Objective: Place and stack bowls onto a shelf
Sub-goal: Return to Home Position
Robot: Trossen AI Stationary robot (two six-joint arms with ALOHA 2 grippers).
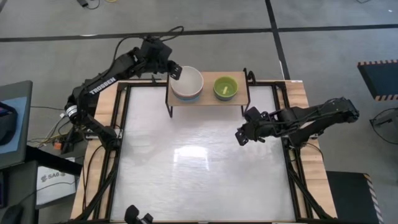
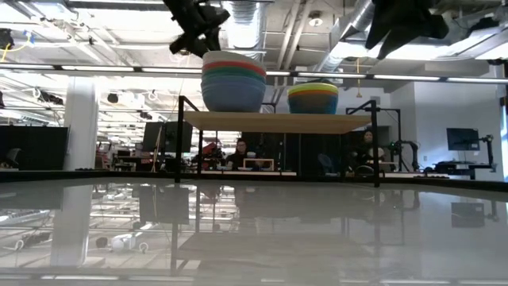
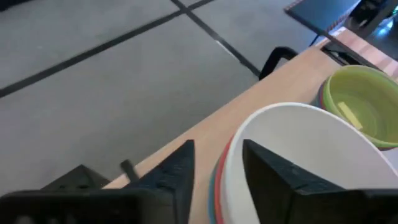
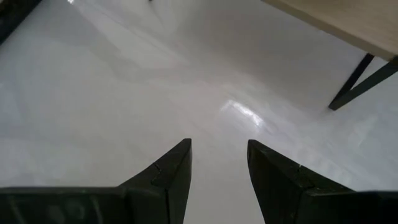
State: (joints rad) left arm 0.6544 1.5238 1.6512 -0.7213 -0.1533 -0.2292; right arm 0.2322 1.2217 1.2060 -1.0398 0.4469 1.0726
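Shelf [image 1: 208, 102] holds white bowl [image 1: 187, 82], rim between left gripper's [image 1: 176, 73] spread fingers [image 3: 178, 177]; right gripper [image 1: 240, 138] spread over tabletop [image 1: 199, 168].

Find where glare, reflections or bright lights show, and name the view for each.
High view: a pale glare patch lies on the tabletop, in front of the shelf. Low view: the tabletop mirrors the shelf's legs and the room; ceiling lights show above the larger bowl stack and the smaller bowl stack. Right wrist view: a small highlight on the tabletop near a shelf leg.
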